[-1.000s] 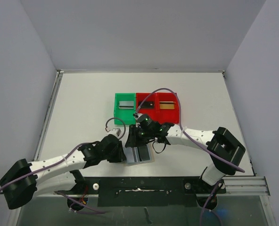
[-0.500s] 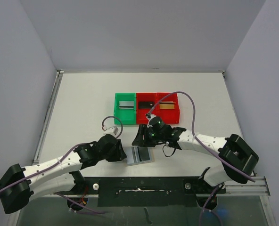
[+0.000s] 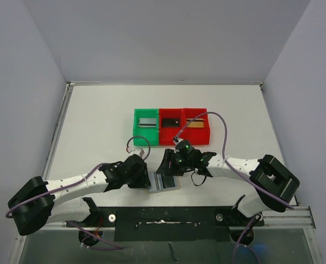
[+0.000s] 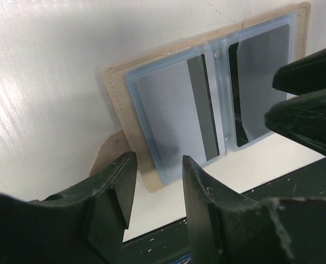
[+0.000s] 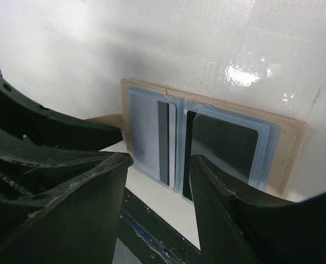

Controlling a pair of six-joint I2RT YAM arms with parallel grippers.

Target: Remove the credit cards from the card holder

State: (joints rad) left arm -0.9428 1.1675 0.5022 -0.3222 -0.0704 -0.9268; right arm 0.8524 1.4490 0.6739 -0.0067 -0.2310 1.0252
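The card holder (image 3: 167, 182) lies open and flat near the table's front edge, tan rim (image 4: 119, 104) around light-blue pockets. One pocket holds a silver-grey card with a dark stripe (image 4: 174, 110) (image 5: 152, 135). The other pocket holds a dark card (image 4: 259, 82) (image 5: 223, 146). My left gripper (image 3: 147, 178) (image 4: 157, 176) hovers open over the holder's left corner, gripping nothing. My right gripper (image 3: 166, 166) (image 5: 160, 165) hangs open just above the holder's far side, also empty. Other credit cards lie in the bins: silver (image 3: 147, 122), black (image 3: 171, 122), gold (image 3: 194, 124).
A green bin (image 3: 136, 129) and two red bins (image 3: 171, 136) (image 3: 207, 132) stand in a row behind the holder. The black front rail (image 3: 163, 215) runs just beyond the holder's near edge. White tabletop (image 3: 97, 126) spreads to the left and right.
Both grippers have opened wider. The right gripper has shifted slightly right, still over the holder. The left gripper has stayed by the holder's left corner. The holder lies partly covered.
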